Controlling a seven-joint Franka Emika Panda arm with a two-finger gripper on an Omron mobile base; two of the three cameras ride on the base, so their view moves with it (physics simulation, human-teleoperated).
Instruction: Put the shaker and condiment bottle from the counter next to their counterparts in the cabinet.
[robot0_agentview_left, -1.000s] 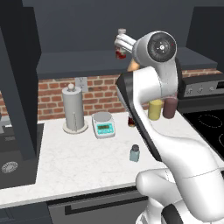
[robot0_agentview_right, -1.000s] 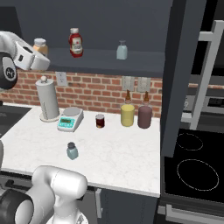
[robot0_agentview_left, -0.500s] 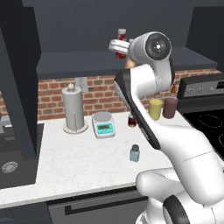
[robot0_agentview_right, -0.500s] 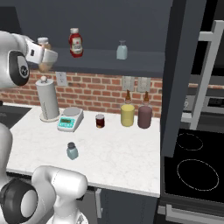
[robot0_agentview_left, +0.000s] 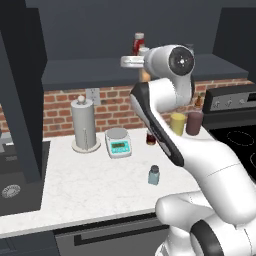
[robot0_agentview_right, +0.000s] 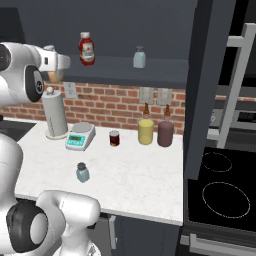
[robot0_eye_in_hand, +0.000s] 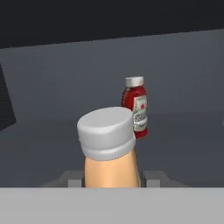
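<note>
One gripper (robot0_eye_in_hand: 111, 177) is clamped around the orange-tan condiment bottle (robot0_eye_in_hand: 110, 148), held near the cabinet shelf's (robot0_agentview_right: 165, 72) left end, near the red bottle (robot0_eye_in_hand: 135, 107).

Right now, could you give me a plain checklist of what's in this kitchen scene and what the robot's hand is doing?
Surface: white marbled counter.
Job's things: condiment bottle held by its body, raised at cabinet shelf height; shaker standing on the counter; red bottle and pale blue shaker on the shelf.
Clutter: paper towel roll, scale, small dark-red jar, yellow and maroon containers by the brick wall.
Grippers: gripper shut on the condiment bottle.
Cables: nothing seen.
Surroundings: stove at the right, sink at the left.
</note>
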